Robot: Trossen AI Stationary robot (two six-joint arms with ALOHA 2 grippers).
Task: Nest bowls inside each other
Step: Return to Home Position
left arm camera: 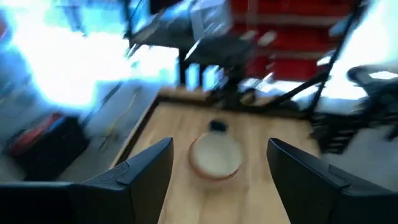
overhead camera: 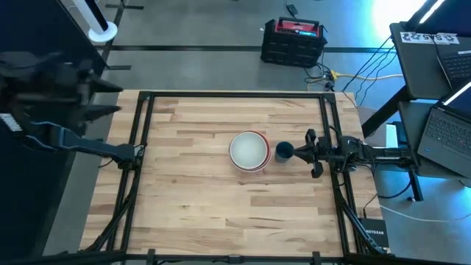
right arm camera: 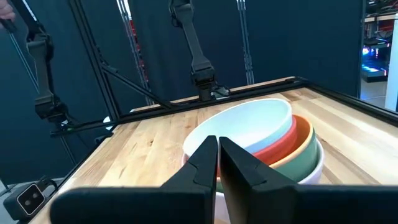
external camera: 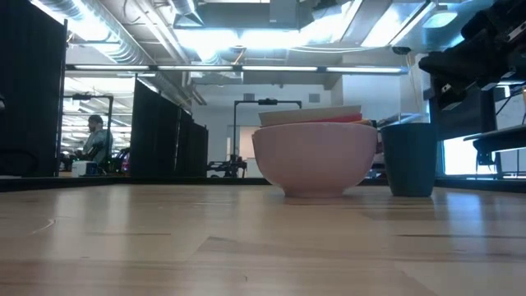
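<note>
Several bowls (overhead camera: 248, 150) sit nested in one stack at the middle of the table, the lowest one resting on the wood by its base (external camera: 315, 191). The right wrist view shows the stack (right arm camera: 261, 134) with a white bowl innermost and red, orange and green rims around it. A small dark blue cup (overhead camera: 284, 152) stands upright just right of the stack. My right gripper (overhead camera: 296, 152) is shut and points level at the cup from the table's right side, higher than the cup's rim. My left gripper (left arm camera: 221, 144) is open, raised high beyond the table's left edge (overhead camera: 110, 99), facing the bowls from afar.
Black frame rails (overhead camera: 143, 140) run along the table's left and right sides (overhead camera: 331, 118). Bare wood lies around the stack toward the near and far edges. Off the table are a red and black case (overhead camera: 294, 38) on the floor and laptops (overhead camera: 449, 125) at the right.
</note>
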